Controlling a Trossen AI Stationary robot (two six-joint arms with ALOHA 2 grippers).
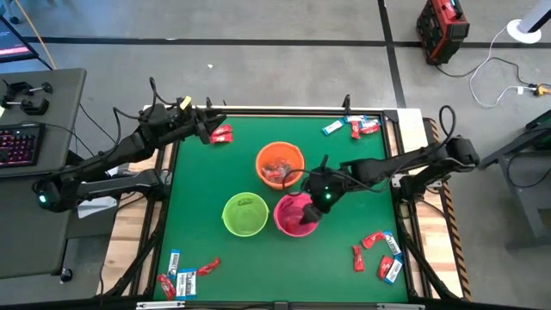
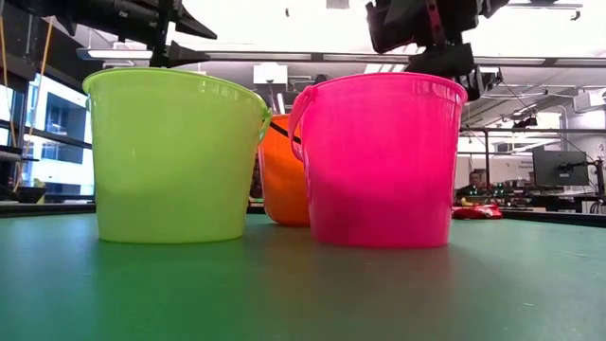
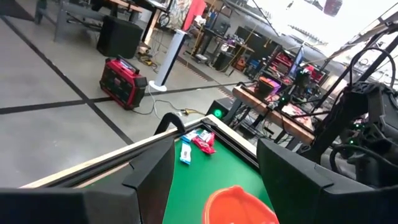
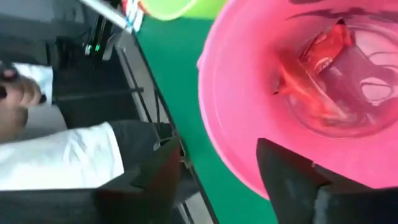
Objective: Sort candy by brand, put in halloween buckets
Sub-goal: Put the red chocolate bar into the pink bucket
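The right pincer hangs over the pink bucket, and its fingertips are lost against the pail's interior from above; in the right wrist view its two dark fingers stand apart with nothing between them, above reddish wrappers lying in the pail bottom (how many cannot be made out through the glare). The left pincer sits at the far left part of the green table, just beside a red candy; its fingers are about half open and empty.

Three buckets stand clustered mid-table: the orange bucket farthest back, the lime green bucket and the pink one side by side nearer the front. The orange pail holds several red pieces, too jumbled to count. In the low view it is mostly hidden behind the other two.

Loose candy lies in four corner groups: red pieces at the far left, about four pieces at the far right, about five at the near right, about five at the near left. Their long axes point every which way, with no shared direction.

A person's sleeve shows beyond the table edge in the right wrist view.
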